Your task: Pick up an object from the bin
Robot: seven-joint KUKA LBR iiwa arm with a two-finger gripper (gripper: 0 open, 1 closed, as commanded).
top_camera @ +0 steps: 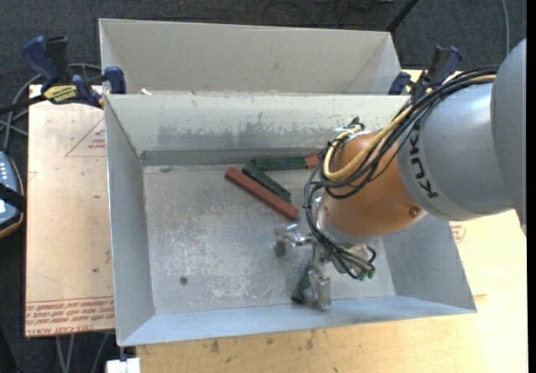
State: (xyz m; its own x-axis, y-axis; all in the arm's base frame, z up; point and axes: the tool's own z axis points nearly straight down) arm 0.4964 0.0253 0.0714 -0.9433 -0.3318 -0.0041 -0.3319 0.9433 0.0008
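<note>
Grey metal bin (pixel 126 220), its floor mottled with pale scuff marks. Reddish-brown bar (pixel 261 193); behind it, dark green bar (pixel 276 164). Arm (pixel 469 153) is silver-grey with black lettering. Wrist cover (pixel 368 195) is orange, looped by black and cream cables (pixel 360 163). Gripper (pixel 311 294) is dull metallic grey.

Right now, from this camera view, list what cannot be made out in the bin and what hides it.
Red-brown stick: lower right end is in view, short of the orange wrist cover.
Dark green stick: right end likewise in view, short of that cover.
Bin floor below the gripper: covered by gripper and cables.
Small dark shape beside the gripper: too small to identify.
</note>
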